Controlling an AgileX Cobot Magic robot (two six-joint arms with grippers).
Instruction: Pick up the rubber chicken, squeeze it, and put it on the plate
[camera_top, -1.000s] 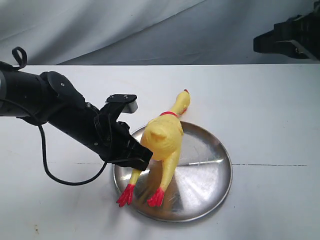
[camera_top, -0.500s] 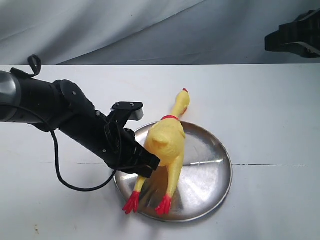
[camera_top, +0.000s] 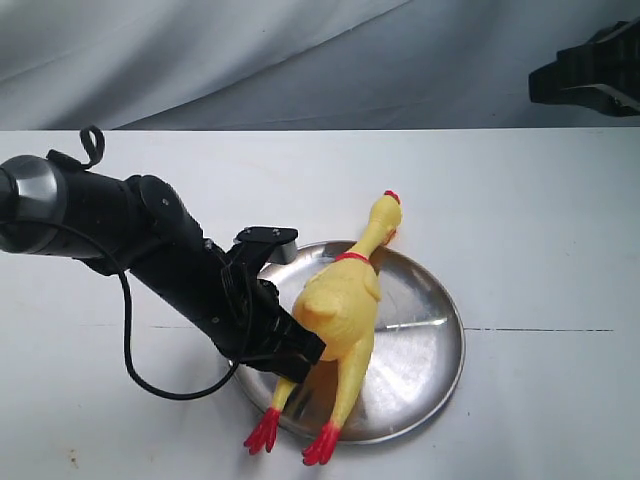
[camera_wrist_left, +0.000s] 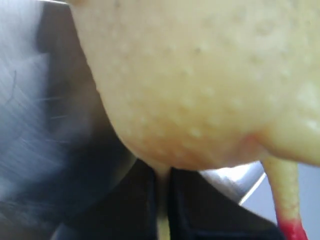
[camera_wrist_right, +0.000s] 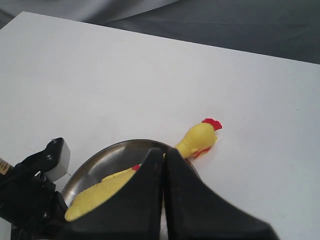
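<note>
The yellow rubber chicken (camera_top: 340, 305) lies lengthwise over the steel plate (camera_top: 420, 350), its red-combed head past the far rim and its red feet hanging over the near rim. My left gripper (camera_top: 296, 345) is shut on the chicken's lower body, at the plate's left side. In the left wrist view the yellow body (camera_wrist_left: 200, 75) fills the frame, a thin fold pinched between the black fingers (camera_wrist_left: 140, 210). My right gripper (camera_wrist_right: 163, 155) is shut and empty, held high above the table, with the chicken (camera_wrist_right: 197, 137) and plate (camera_wrist_right: 100, 157) far beneath it.
A white table (camera_top: 540, 230) carries everything, with a grey cloth backdrop (camera_top: 300, 60) behind. The left arm's black cable (camera_top: 140, 375) loops over the table near the plate's left. The right arm (camera_top: 590, 70) hangs at the top right corner.
The left gripper has carried the chicken rightward and toward the near edge, so more of its body now lies over the plate. The right arm drew slightly further out of view.
</note>
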